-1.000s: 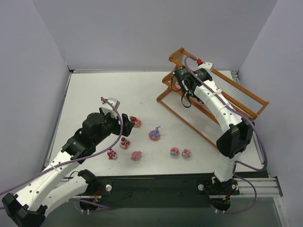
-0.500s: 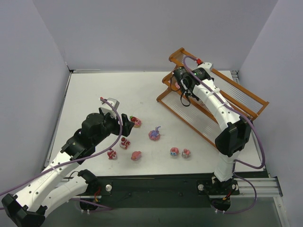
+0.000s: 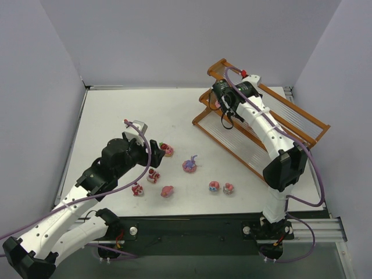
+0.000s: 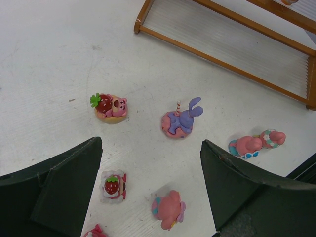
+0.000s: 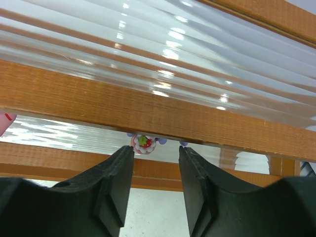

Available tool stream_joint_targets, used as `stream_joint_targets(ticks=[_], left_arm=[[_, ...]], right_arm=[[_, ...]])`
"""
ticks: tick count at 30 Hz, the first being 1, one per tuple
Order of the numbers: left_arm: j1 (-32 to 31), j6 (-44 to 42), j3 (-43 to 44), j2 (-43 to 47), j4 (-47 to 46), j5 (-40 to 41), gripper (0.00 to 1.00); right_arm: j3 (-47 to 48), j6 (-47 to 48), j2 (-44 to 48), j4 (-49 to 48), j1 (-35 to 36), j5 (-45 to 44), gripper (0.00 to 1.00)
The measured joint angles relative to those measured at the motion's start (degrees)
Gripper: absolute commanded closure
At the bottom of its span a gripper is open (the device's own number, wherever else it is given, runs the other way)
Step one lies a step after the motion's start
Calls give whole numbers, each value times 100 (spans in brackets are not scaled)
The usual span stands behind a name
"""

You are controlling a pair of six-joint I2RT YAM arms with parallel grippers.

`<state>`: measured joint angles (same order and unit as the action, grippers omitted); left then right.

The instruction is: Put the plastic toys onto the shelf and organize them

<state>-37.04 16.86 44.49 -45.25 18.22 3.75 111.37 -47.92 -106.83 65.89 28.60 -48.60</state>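
A white table is carrying an orange-brown wooden shelf, which is standing at an angle in its far right corner. Seven small plastic toys are lying loose on the tabletop in front of it: a pink bear with a strawberry, a purple bunny on a pink base, a strawberry cup, a pink figure, a red-and-pink piece and a pair side by side. One strawberry-topped toy is sitting on a rodded tier, behind a wooden rail.
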Motion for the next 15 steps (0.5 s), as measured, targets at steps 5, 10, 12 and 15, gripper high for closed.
stream_joint_targets(ticks=[5, 10, 12, 15], left_arm=[[2, 0, 0, -52, 0, 0, 10], [2, -9, 0, -96, -2, 0, 9], [2, -22, 0, -107, -2, 0, 9], [2, -57, 0, -109, -2, 2, 9]], right_arm=[[28, 129, 2, -11, 101, 83, 46], [-9, 455, 155, -184, 507, 450, 34], [-249, 767, 409, -455, 758, 726, 34], [-1084, 1613, 1071, -1355, 1051, 1755, 33]])
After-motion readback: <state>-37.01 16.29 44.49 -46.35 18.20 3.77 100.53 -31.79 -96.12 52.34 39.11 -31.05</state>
